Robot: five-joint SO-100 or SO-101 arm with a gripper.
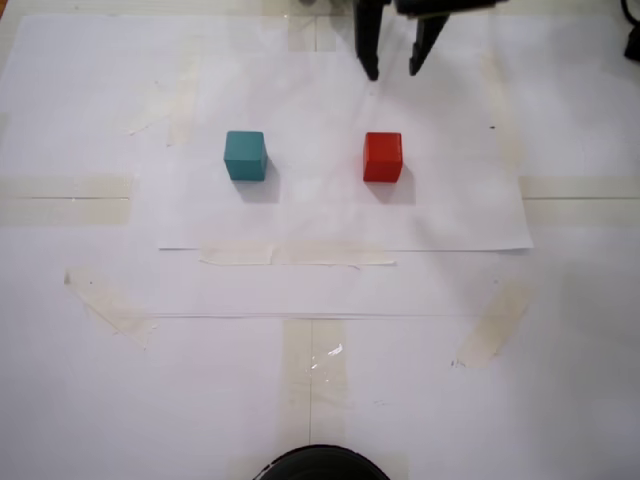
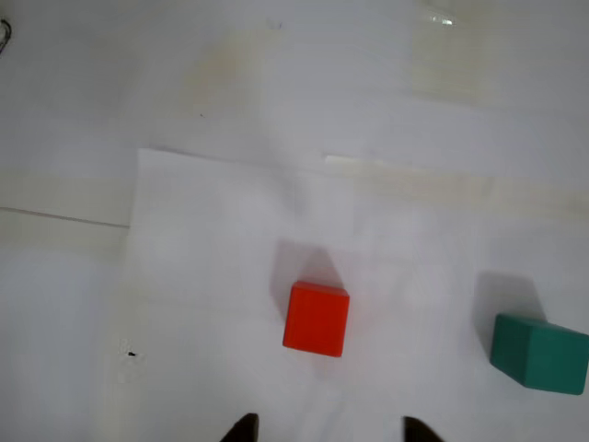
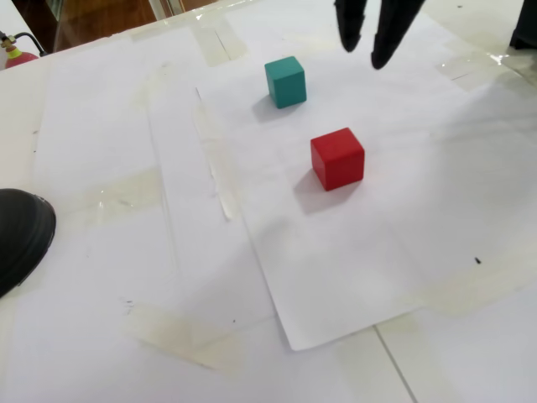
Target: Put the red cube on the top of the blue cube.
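Observation:
The red cube [image 1: 383,157] [image 2: 317,319] [image 3: 338,158] rests on white paper, apart from the blue cube [image 1: 245,155] [image 2: 539,353] [image 3: 286,81], which is teal and lies to its left in a fixed view. My gripper [image 1: 393,73] [image 3: 364,55] hangs open above the paper, behind the red cube and not touching it. In the wrist view only the two dark fingertips [image 2: 241,429] show at the bottom edge, with the red cube just ahead of the gap between them. Nothing is held.
White paper sheets [image 1: 330,210] taped with beige tape strips [image 1: 296,256] cover the table. A dark round object [image 1: 318,464] [image 3: 18,235] sits at the table's near edge. A black item [image 1: 632,42] is at the far right edge.

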